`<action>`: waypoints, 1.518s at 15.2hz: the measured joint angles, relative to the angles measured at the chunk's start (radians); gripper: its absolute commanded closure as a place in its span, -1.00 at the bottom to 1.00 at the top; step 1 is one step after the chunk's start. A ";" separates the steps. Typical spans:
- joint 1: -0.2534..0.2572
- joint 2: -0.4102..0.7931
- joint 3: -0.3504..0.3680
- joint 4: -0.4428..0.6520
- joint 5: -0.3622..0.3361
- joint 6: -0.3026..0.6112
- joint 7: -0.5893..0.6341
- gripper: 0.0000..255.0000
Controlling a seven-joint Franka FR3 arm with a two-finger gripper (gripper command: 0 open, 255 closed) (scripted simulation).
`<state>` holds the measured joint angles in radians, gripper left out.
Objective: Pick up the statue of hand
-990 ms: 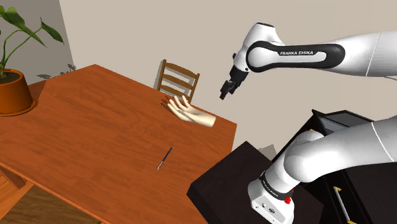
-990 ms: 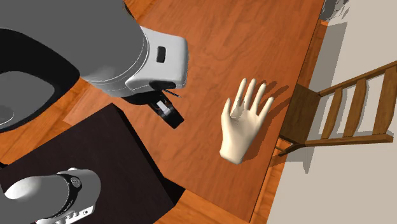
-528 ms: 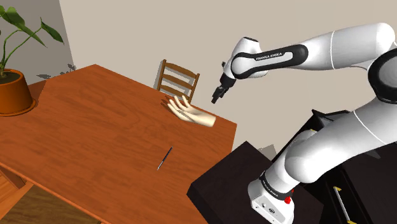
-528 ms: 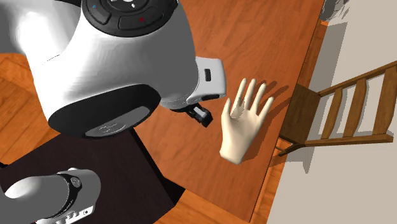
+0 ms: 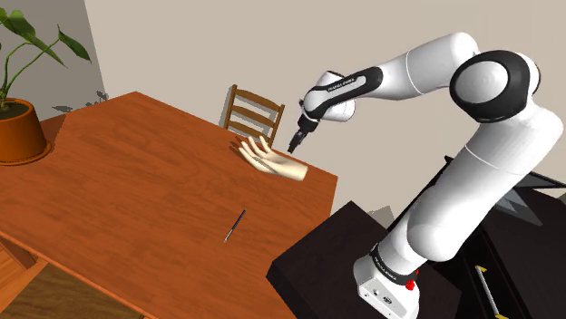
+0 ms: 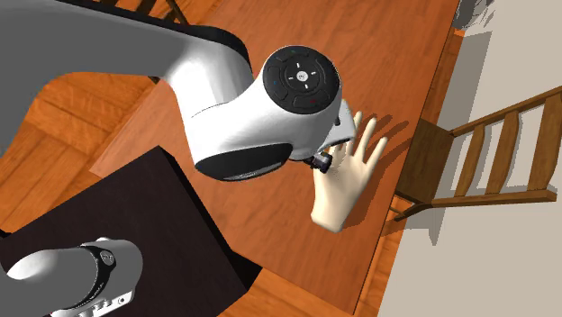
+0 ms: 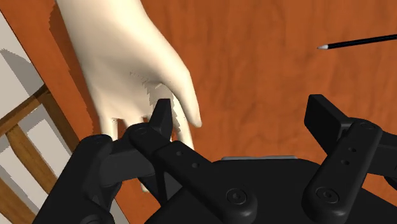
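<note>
Side, overhead, wrist views; shared table (image 5: 136, 181)

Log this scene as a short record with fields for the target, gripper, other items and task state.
target: statue, a pale hand lying on the table, near the edge by the chair
gripper: gripper open, in the air over the statue's side, off centre, holding nothing
other items: pen on the table; plant at the shoulder view's left edge
task state: statue not yet grasped
</note>
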<state>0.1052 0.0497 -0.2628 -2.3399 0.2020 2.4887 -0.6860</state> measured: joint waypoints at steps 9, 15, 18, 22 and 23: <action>-0.085 0.381 0.091 0.291 0.231 0.049 -0.330 -1.00; -0.133 0.559 0.149 0.455 0.276 0.053 -0.428 -1.00; -0.141 0.595 0.162 0.466 0.289 0.077 -0.445 -1.00; -0.150 0.632 0.172 0.481 0.300 0.098 -0.460 1.00; -0.150 0.634 0.173 0.482 0.301 0.098 -0.460 1.00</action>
<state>-0.0447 0.6833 -0.0896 -1.8582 0.5027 2.5868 -1.1465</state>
